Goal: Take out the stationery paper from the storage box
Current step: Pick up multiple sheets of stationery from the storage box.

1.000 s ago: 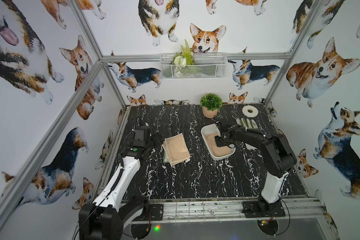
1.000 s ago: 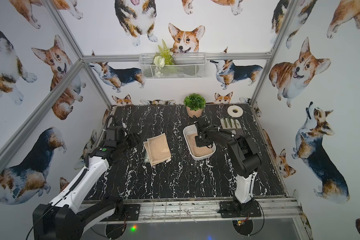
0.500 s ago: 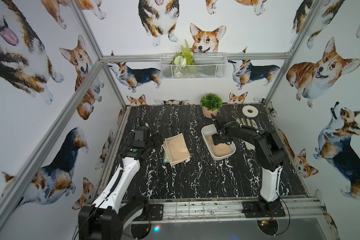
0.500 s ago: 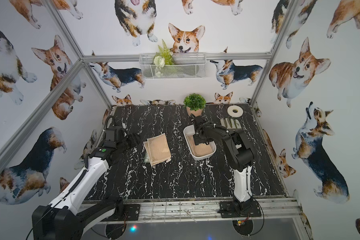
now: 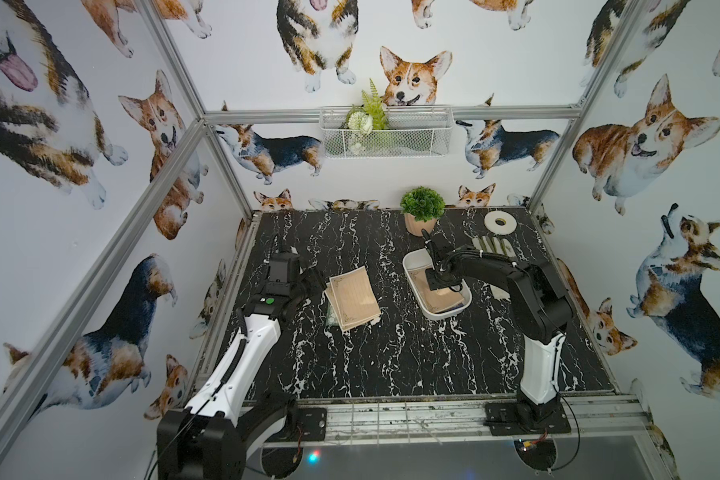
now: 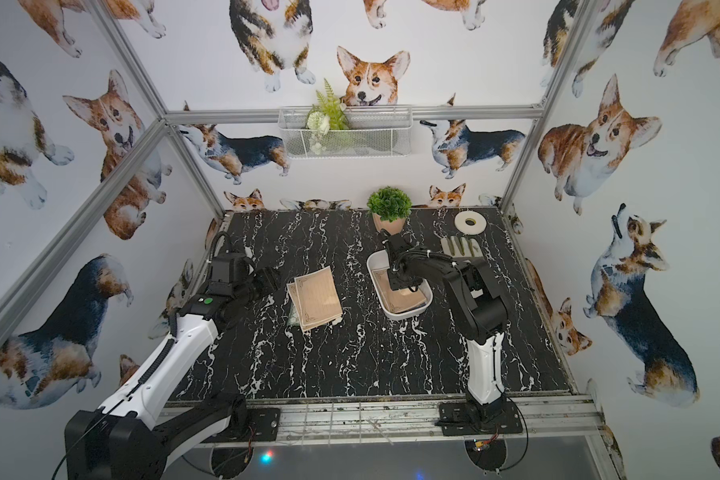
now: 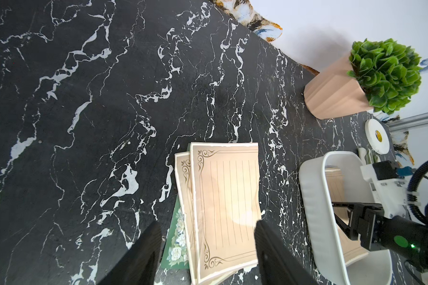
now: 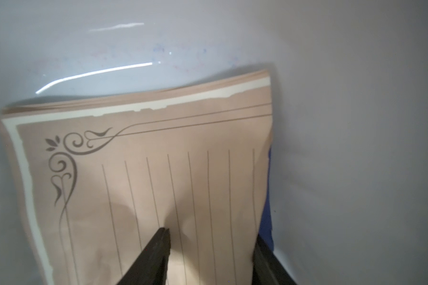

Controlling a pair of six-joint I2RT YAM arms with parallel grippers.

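Observation:
The storage box (image 5: 412, 282) (image 6: 376, 282) is a white tray on the black marble table, right of centre. A stack of tan ruled stationery paper (image 5: 445, 301) (image 8: 158, 138) lies inside it. My right gripper (image 5: 433, 282) (image 8: 211, 233) reaches down into the box. One finger presses on the top sheet, the other sits at that sheet's side edge, and the sheet bows between them. More tan sheets (image 5: 354, 297) (image 7: 225, 192) lie in a loose pile at the table's centre, over a green floral sheet (image 7: 177, 237). My left gripper (image 5: 314, 282) (image 7: 207, 223) hovers open beside that pile.
A potted plant (image 5: 421, 208), a white tape roll (image 5: 499, 222) and a grey glove (image 5: 491, 245) stand behind the box near the back wall. A wire basket (image 5: 383, 133) hangs on that wall. Something blue (image 8: 266, 222) shows under the stack's edge.
My right gripper has shifted slightly over the stack in the box, a little lower and opened wider. The left arm and the pile on the table have not moved.

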